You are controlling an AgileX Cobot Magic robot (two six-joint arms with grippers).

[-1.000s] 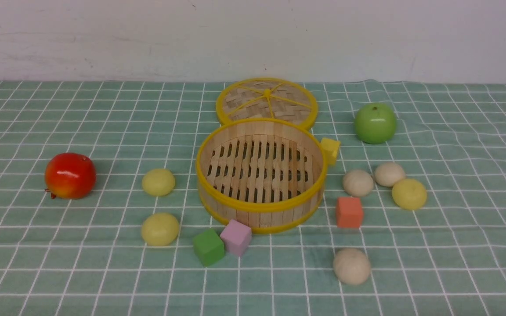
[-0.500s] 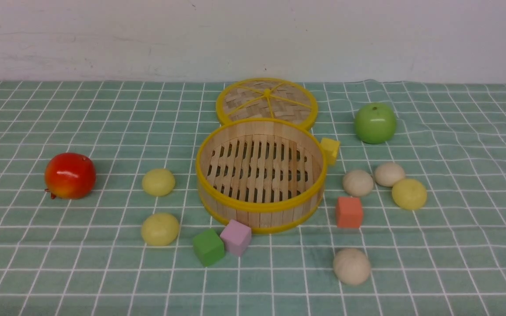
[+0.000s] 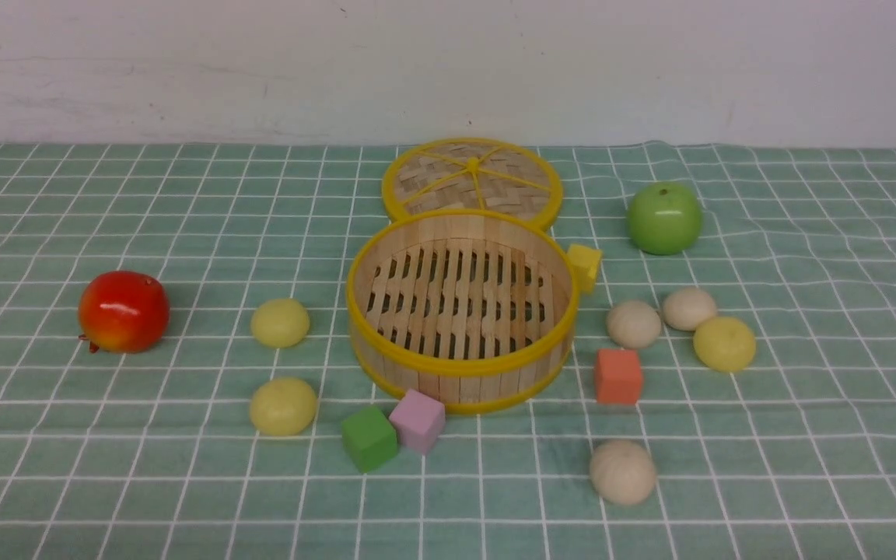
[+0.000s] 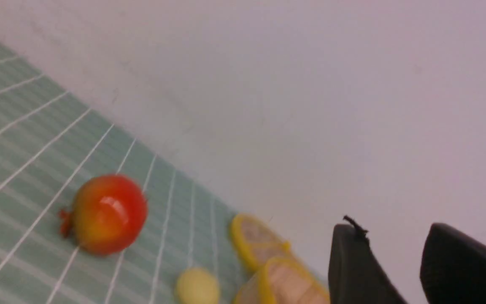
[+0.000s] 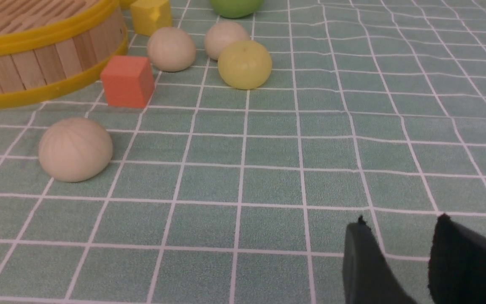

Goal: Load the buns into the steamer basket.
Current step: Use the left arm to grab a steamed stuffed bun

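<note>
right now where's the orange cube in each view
Front view: orange cube on the cloth, close beside the steamer basket, on the robot's right.
Left wrist view: not in it; part of the steamer basket shows.
Right wrist view: orange cube next to the steamer basket wall, beyond the lone cream bun.
Shared landmark: the steamer basket, in all three views.
</note>
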